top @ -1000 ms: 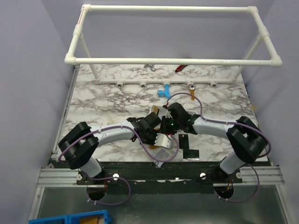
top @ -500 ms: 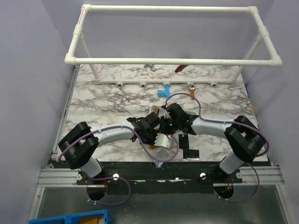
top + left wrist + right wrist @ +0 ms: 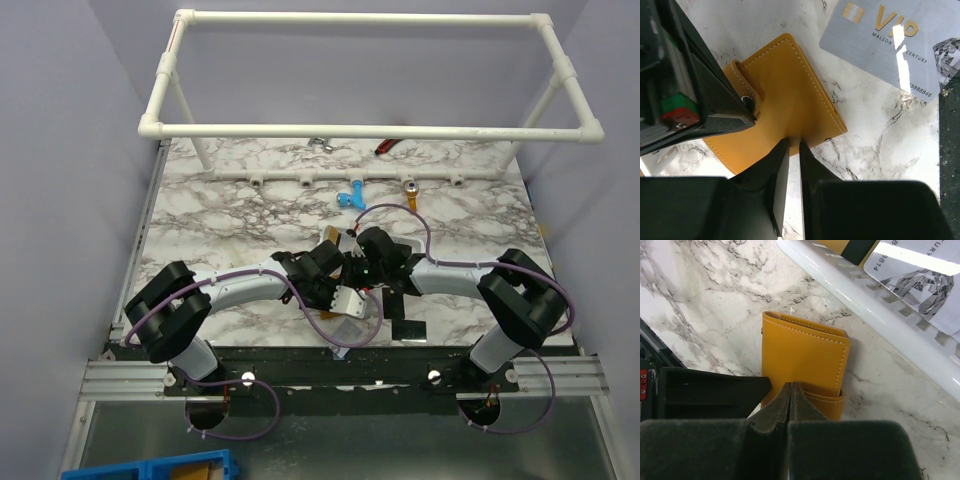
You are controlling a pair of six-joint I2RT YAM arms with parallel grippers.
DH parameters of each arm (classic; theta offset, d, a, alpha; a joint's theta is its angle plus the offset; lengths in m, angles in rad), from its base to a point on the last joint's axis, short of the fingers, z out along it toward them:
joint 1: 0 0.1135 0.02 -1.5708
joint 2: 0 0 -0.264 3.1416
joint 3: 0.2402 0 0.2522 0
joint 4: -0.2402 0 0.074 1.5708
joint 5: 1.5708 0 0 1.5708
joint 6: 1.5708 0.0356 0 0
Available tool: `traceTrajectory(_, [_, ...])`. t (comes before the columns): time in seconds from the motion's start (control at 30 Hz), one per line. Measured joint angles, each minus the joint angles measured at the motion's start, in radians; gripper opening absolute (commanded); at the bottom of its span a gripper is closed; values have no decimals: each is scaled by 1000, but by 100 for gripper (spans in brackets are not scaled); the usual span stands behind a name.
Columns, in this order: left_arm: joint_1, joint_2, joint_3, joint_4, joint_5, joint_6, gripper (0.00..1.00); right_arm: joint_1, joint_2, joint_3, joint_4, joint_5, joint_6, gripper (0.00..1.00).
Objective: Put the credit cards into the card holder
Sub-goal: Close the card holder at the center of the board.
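Note:
The orange card holder (image 3: 785,90) lies folded on the marble between my two grippers, its snap strap (image 3: 826,401) wrapped round one edge. My left gripper (image 3: 790,142) is nearly closed, its tips at the holder's near edge. My right gripper (image 3: 791,385) is shut with nothing between its fingers, and its tips rest on the holder's cover by the strap. A silvery VIP credit card (image 3: 890,42) lies flat just beyond the holder. Two black cards (image 3: 392,300) (image 3: 408,330) lie near the front edge. In the top view the arms hide the holder.
A white mesh basket, seen by its rim (image 3: 860,292), stands right behind the holder with a silvery card (image 3: 920,275) and a yellowish one (image 3: 832,244) in it. A white pipe frame (image 3: 370,130) spans the back of the table, and small parts lie below it.
The right arm has edged slightly left, toward the left gripper. Both grippers hold the same state over the holder.

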Motion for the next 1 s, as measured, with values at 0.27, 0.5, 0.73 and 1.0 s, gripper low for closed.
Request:
traceTrajectory(0.27, [0,0,0,-1,0,3,15,6,-29,-74,87,39,39,1])
traceTrajectory(0.5, [0,0,0,-17,-2,3,15,6,-85,-149,140,79,77,1])
traceTrajectory(0.73, [0,0,0,-25,-6,3,15,6,-43,-162,237,77,114,1])
traceTrajectory(1.0, [35,-11,38,-87,20,-5,15,-28,-88,-239,294,81,175,1])
